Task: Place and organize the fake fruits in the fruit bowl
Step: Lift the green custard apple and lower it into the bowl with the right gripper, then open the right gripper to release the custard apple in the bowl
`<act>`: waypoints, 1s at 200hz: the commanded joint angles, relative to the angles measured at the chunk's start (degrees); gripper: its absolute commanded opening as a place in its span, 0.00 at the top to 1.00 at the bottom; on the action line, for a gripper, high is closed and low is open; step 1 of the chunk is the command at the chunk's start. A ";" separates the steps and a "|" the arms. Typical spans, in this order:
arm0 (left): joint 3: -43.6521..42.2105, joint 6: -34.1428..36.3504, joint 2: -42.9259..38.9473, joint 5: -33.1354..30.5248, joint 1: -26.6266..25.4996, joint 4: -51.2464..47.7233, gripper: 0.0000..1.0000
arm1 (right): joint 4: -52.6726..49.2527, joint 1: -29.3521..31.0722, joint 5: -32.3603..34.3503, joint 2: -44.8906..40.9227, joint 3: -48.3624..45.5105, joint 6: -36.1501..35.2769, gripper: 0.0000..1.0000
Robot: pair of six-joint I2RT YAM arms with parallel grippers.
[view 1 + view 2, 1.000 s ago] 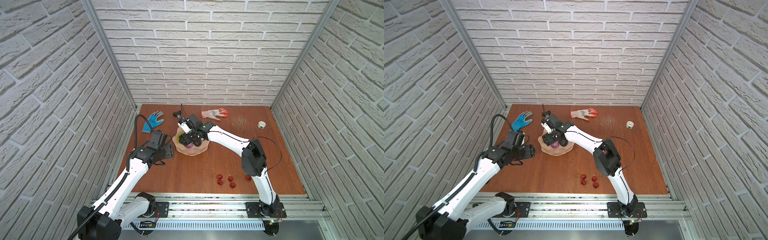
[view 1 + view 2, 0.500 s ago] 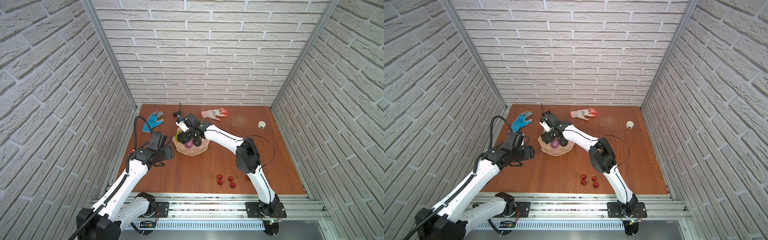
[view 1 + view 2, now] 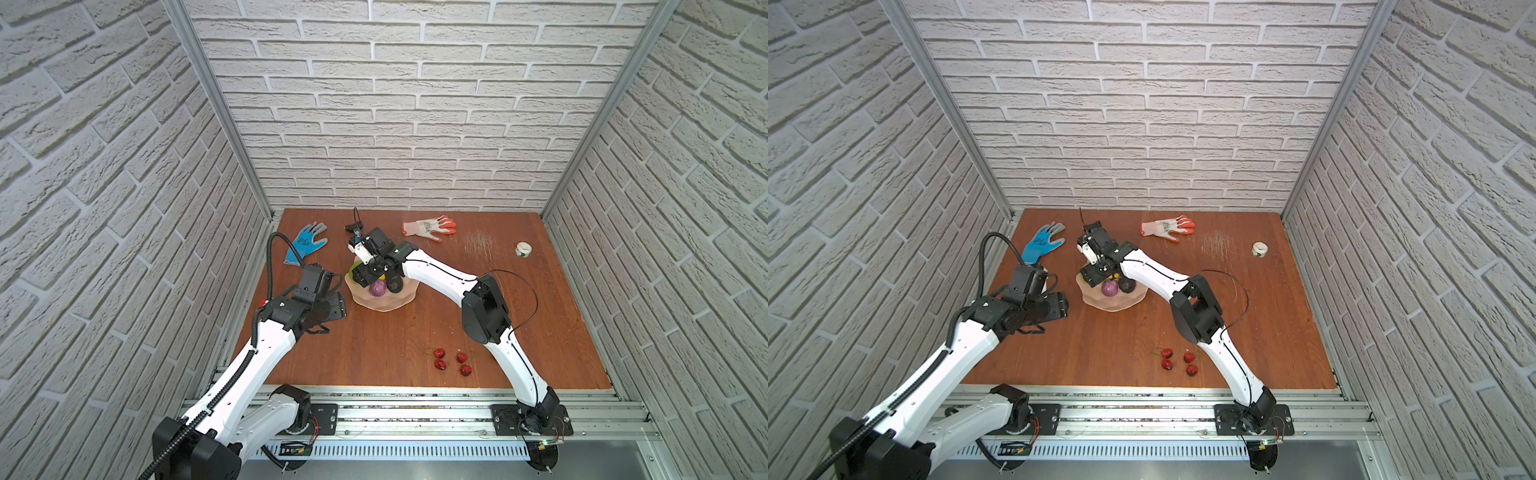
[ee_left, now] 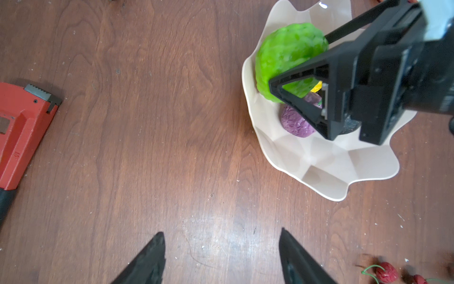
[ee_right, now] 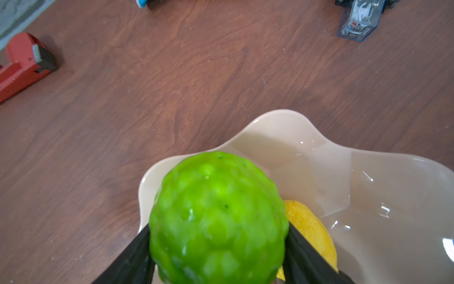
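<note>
Right wrist view — green ball (image 5: 218, 221) pinched between the right jaws, over the bowl (image 5: 319, 159) — left jaws spread.

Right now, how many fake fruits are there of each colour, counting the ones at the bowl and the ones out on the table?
green fruit: 1
yellow fruit: 1
purple fruit: 1
dark avocado: 1
red berries: 5
Total: 9
</note>
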 commanded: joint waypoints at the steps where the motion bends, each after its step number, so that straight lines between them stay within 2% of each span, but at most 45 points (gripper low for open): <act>1: -0.78 -0.14 0.09 -0.92 0.32 0.55 0.27 | -0.65 -0.18 2.00 -0.15 1.21 -1.24 0.35; 83: -0.87 -0.23 0.89 -0.35 0.36 1.72 0.27 | -2.77 -0.33 3.70 1.63 2.27 -1.81 0.33; 147: -0.65 -0.43 1.83 0.34 0.36 2.90 0.27 | -3.51 -0.28 4.50 -0.90 2.20 -2.43 0.19; 200: -0.15 0.77 2.01 0.60 0.35 3.56 0.25 | -3.24 -0.32 4.73 -4.88 1.28 -2.05 0.13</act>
